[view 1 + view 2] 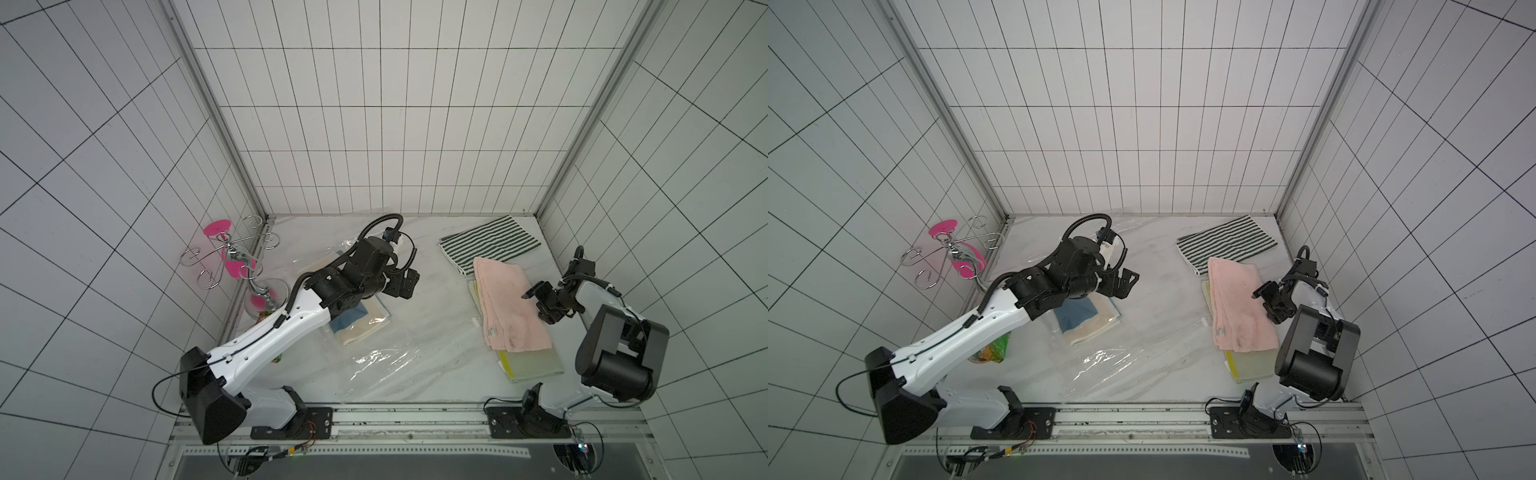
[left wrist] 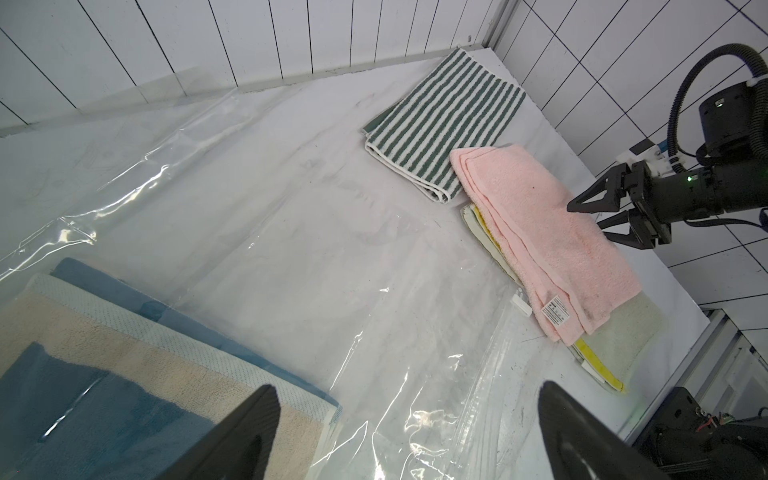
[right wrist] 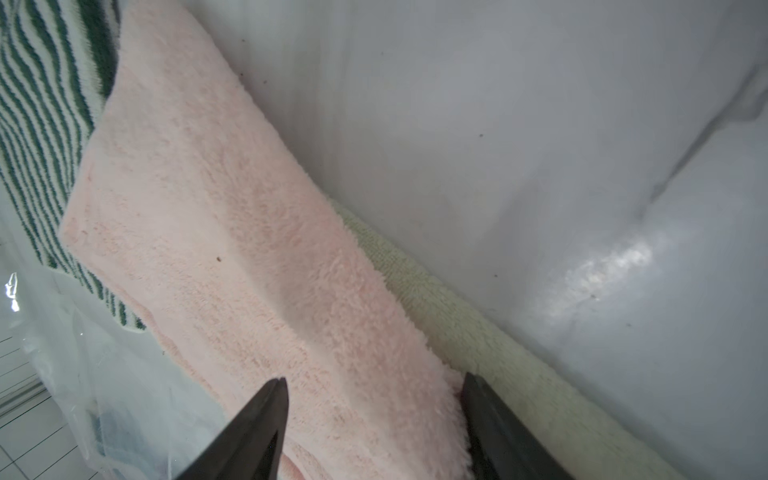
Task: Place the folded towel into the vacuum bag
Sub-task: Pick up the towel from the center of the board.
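Note:
A folded pink towel lies at the right on top of a pale green towel. My right gripper is at its right edge, one finger on the top face and one against the side, still part open around the pink pile between them. The clear crinkly vacuum bag lies flat across the middle and left of the table. It holds blue and beige towels. My left gripper hovers open over the bag beside those towels, holding nothing.
A green-and-white striped towel lies at the back right, its corner under the pink one. A wire stand with pink discs stands at the left wall, with a green packet below my left arm. Tiled walls close three sides.

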`<act>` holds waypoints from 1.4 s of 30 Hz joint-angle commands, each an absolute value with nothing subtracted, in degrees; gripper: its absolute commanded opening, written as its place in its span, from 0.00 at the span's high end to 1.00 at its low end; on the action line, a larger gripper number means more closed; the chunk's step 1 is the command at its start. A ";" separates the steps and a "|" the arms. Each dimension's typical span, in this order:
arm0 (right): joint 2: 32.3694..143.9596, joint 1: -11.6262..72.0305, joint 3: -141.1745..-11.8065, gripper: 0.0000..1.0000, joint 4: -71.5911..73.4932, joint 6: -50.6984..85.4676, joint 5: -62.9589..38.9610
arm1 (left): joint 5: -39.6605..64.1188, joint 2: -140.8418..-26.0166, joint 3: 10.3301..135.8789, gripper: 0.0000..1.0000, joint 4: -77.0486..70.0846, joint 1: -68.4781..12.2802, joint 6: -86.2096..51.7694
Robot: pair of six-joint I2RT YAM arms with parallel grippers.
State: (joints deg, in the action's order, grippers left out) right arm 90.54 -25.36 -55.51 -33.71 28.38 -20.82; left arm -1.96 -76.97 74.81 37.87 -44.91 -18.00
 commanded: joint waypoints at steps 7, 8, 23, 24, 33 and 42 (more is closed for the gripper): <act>90.61 -20.81 -58.83 0.66 -36.49 25.59 -13.77 | -2.54 -77.24 73.72 0.03 36.65 -45.08 -19.20; 89.51 -18.98 -59.63 0.73 -38.06 24.84 -10.99 | -2.50 -77.36 73.57 0.03 36.58 -45.02 -19.53; 85.90 3.95 -63.21 1.00 -48.50 19.05 9.02 | -0.74 -77.58 73.09 0.05 37.09 -43.04 -21.52; 86.25 5.39 -63.15 1.00 -48.63 19.22 9.31 | -0.71 -77.47 73.04 0.05 37.05 -42.83 -21.58; 93.23 11.28 -62.27 0.96 -45.50 21.22 6.99 | 0.00 -76.84 72.41 0.05 37.09 -42.45 -22.24; 96.64 11.27 -62.53 0.54 -43.42 21.88 -1.86 | 0.08 -76.42 71.78 0.06 37.44 -41.97 -22.41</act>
State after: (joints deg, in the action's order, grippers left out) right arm 96.25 10.92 -62.41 -43.00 21.26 1.91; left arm -0.10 -77.65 72.27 37.52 -42.41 -21.98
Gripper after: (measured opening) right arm 0.449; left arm 0.942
